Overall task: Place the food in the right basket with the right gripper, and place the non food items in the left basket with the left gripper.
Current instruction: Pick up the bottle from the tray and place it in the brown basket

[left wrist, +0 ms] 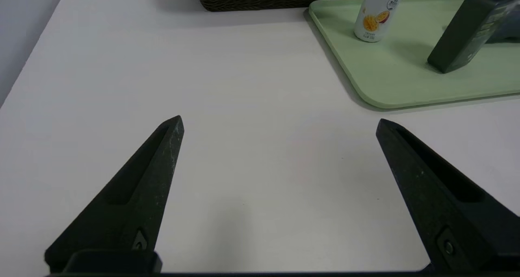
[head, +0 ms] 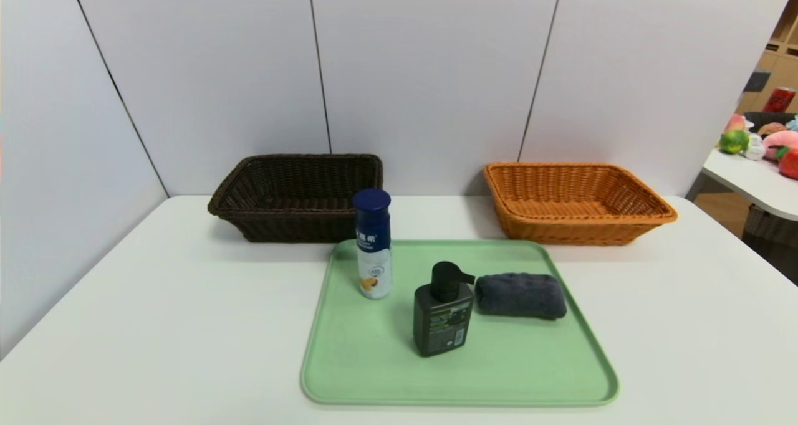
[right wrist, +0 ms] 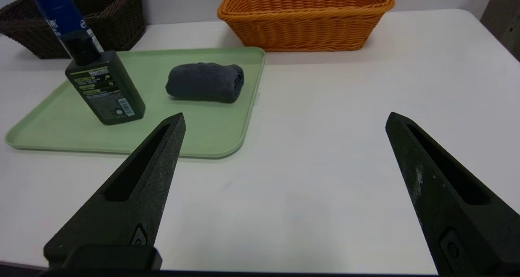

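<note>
Nothing moved yet by the look of it: both baskets look empty and all three items sit on the green tray (head: 349, 375), my landmark here.

My left claw (left wrist: 279, 122) hangs low over the bare counter (head: 156, 325) off the tray's left edge, fingers wide apart, holding nothing. My right claw (right wrist: 284, 118) sits the same way off the tray's right edge, spread wide and empty. Neither shows in the head view.

On the tray: blue-capped bottle (head: 373, 244) upright at the back-left corner, fruit picture on the label, so I read it as the food or drink item for the orange basket (head: 576, 202) behind the tray's right side. Black pump bottle (head: 444, 311) stands upright mid-tray. Rolled grey towel (head: 520, 295) lies just right of the pump bottle, with a clear gap between them. Those two go to the dark basket (head: 298, 195) behind the tray's left side.

Handling guesses: blue-capped bottle is tall, narrow, smooth, probably tippy, so I'd pinch mid-body below the cap. Pump bottle is rigid and likely heavier; grip the flat body, not the pump head. Towel is soft and light, squashes easily; close across the roll's middle.
</note>
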Tool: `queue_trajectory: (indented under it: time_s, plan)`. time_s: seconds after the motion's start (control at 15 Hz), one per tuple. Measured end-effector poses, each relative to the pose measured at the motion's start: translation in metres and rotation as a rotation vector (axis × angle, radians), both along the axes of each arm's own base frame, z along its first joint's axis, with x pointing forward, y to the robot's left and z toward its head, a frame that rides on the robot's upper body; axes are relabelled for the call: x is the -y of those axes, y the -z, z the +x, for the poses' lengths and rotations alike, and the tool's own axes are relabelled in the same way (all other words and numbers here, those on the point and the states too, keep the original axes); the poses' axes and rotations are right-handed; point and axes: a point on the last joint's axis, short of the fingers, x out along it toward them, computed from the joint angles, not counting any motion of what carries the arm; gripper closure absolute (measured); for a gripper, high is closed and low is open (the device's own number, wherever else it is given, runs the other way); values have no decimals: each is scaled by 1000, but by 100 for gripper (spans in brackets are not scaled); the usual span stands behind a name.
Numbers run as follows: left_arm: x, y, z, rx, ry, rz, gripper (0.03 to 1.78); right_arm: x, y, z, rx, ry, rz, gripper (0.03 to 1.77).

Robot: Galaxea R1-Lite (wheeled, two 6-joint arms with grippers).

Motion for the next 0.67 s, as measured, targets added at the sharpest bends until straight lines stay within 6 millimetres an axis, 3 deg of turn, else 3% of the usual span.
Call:
queue_trajectory:
  time_s: [0.4,0.67]
  plan:
    - [3,-84,51,-91,88,-6,12,-1,-38,40,-164,-53,-9,10]
    - [6,-102,85,-152,219,20,12,-4,-50,75,-303,-85,-23,10]
